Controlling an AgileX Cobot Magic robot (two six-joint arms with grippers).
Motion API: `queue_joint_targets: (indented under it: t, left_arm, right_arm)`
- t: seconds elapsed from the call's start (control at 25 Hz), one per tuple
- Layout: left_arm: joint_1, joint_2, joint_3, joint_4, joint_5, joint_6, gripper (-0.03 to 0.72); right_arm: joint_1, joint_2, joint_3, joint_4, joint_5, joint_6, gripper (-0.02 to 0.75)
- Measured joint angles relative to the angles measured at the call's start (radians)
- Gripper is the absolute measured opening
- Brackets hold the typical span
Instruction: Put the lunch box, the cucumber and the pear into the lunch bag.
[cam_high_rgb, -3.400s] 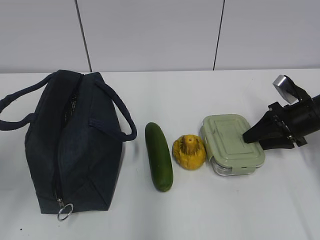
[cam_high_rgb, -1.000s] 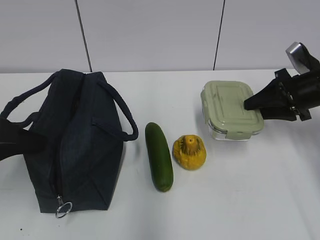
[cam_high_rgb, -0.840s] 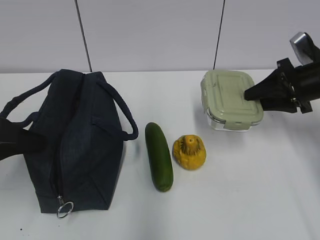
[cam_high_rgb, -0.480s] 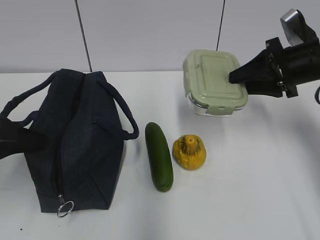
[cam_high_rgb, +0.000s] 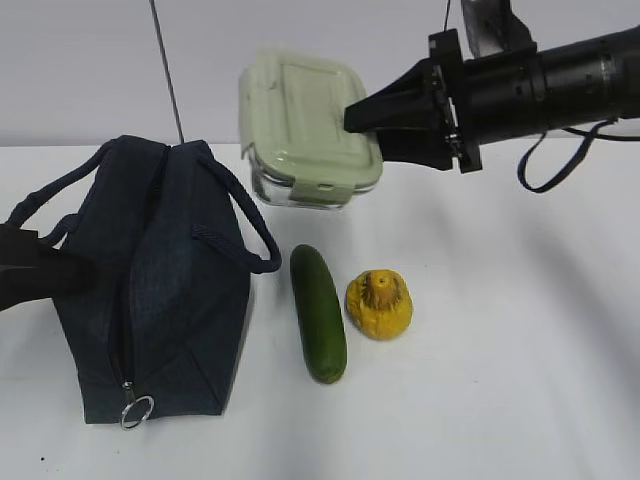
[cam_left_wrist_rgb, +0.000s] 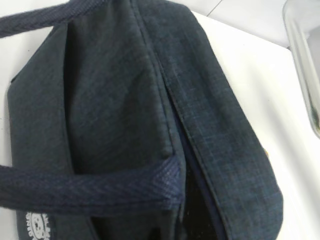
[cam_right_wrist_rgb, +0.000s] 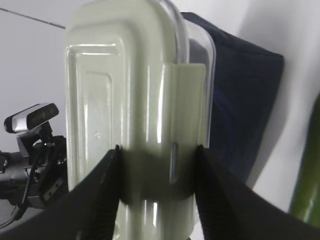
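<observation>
My right gripper is shut on the long side of the lunch box, with its sage-green lid and clear base. It holds the box tilted in the air, just right of the lunch bag's far end. The right wrist view shows both fingers clamped on the lunch box at the right gripper. The navy lunch bag lies at the left with its top zipper parted. My left gripper is against the bag's left side, its jaws hidden. The cucumber and the pear lie on the table.
The bag's metal ring pull hangs at its near end. In the left wrist view the lunch bag fills the frame, a handle strap crosses the bottom, and the lunch box's edge shows at the right. A white wall stands behind the table.
My right gripper has lifted the lunch box off the table and carried it up and left, from beside the pear to next to the bag. The bag has shifted slightly.
</observation>
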Motion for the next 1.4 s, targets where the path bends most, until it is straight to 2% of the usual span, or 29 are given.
queue_joint_targets:
  t: [0.28, 0.44, 0.56, 0.8, 1.04, 1.24, 1.4]
  left_arm:
    - [0.0, 0.0, 0.0, -0.001, -0.001, 0.0, -0.016]
    - [0.0, 0.0, 0.0, -0.003, -0.003, 0.0, -0.016]
    - [0.0, 0.0, 0.0, -0.004, -0.003, 0.0, -0.016]
    - [0.0, 0.0, 0.0, -0.005, -0.003, 0.0, -0.016]
    - [0.0, 0.002, 0.0, -0.019, -0.007, 0.0, -0.016]
    - [0.0, 0.006, 0.0, -0.041, -0.008, 0.0, -0.016]
    - [0.0, 0.007, 0.0, -0.061, -0.011, 0.0, -0.016]
  right_arm:
    - [0.165, 0.0, -0.148, 0.039, -0.004, -0.006, 0.342]
    - [0.252, 0.0, -0.185, 0.044, -0.098, -0.009, 0.342]
    - [0.287, 0.022, -0.201, 0.061, -0.137, -0.009, 0.342]
    - [0.303, 0.123, -0.207, 0.156, -0.201, -0.011, 0.337]
    - [0.303, 0.196, -0.209, 0.203, -0.235, -0.022, 0.325]
    - [0.303, 0.232, -0.213, 0.188, -0.248, -0.026, 0.262]
    - [0.303, 0.235, -0.215, 0.124, -0.257, -0.026, 0.25]
